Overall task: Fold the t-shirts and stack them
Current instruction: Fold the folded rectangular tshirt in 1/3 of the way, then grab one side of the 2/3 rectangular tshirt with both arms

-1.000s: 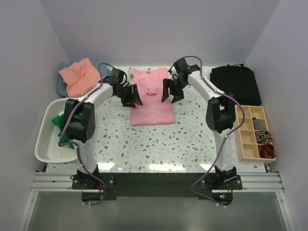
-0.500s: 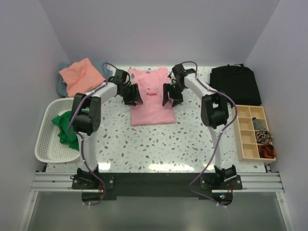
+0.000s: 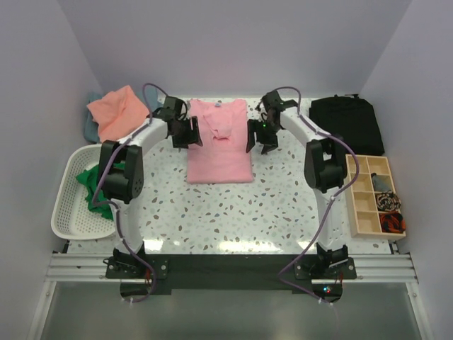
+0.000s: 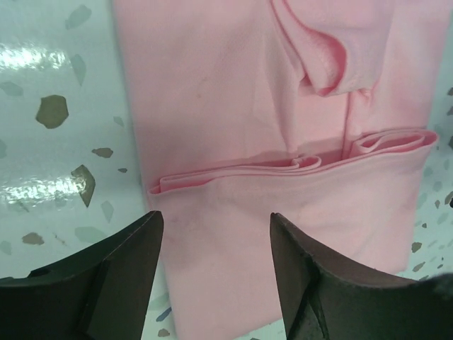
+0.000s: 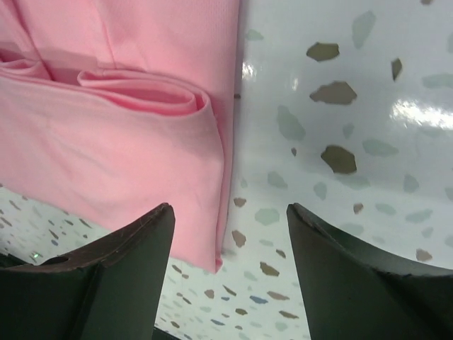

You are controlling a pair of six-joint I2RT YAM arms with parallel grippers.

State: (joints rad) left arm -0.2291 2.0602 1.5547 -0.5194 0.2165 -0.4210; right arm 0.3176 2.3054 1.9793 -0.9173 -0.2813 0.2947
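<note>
The light pink t-shirt [image 3: 219,152] lies flat at the table's far middle, its sides folded in to a narrow rectangle and the neck end bunched. My left gripper [image 3: 187,133] is open at the shirt's left edge. In the left wrist view the open gripper [image 4: 216,276] hovers over pink cloth [image 4: 233,92] with a folded layer ahead. My right gripper [image 3: 260,137] is open at the shirt's right edge. In the right wrist view the gripper [image 5: 230,273] straddles the edge of the shirt [image 5: 106,142]. The salmon-orange shirt [image 3: 117,112] lies crumpled at the back left on the grey-blue shirt [image 3: 90,126]. The green shirt [image 3: 93,185] is in the basket.
A white plastic basket [image 3: 67,212] stands at the left edge. A black bag [image 3: 347,122] lies at the back right. A wooden compartment tray [image 3: 362,205] with small items sits at the right edge. The speckled tabletop [image 3: 226,212] extends in front of the shirt.
Both grippers have moved slightly outward at the pink shirt's side edges. The shirt still lies as a narrow rectangle.
</note>
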